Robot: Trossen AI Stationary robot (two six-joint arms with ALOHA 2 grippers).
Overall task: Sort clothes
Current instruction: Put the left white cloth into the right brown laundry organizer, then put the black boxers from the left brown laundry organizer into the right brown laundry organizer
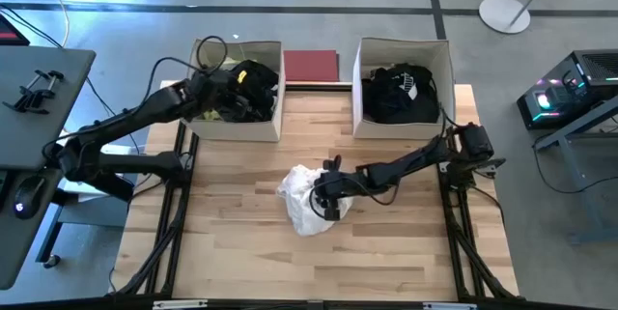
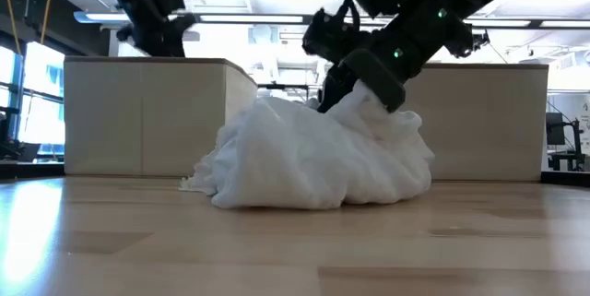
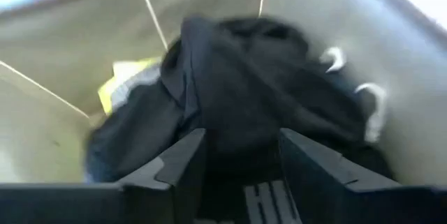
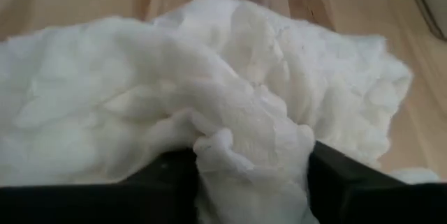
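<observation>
A crumpled white garment (image 1: 299,199) lies in a heap on the middle of the wooden table, also seen in the low view (image 2: 304,162). My right gripper (image 4: 251,175) is down in its right side, open. Two beige boxes stand at the far edge. My left gripper (image 3: 241,161) hangs open over the left box (image 1: 237,128), just above a black garment (image 3: 244,84) that lies in the box on other dark clothes and a neon yellow one (image 3: 122,77). The right box (image 1: 401,128) holds black clothes. My right gripper comes slanting down from the table's right side into the white garment's upper right part. Its fingers (image 4: 167,178) stand apart on either side of a raised fold (image 4: 244,147), sunk into the cloth. The garment rests on the table. Whether my left gripper touches the black garment, I cannot tell.
A flat dark red board (image 1: 311,64) lies between the two boxes at the far edge. Bare wooden table (image 1: 251,252) stretches in front of and beside the white garment. A desk with a clamp and a mouse stands off the table's left side.
</observation>
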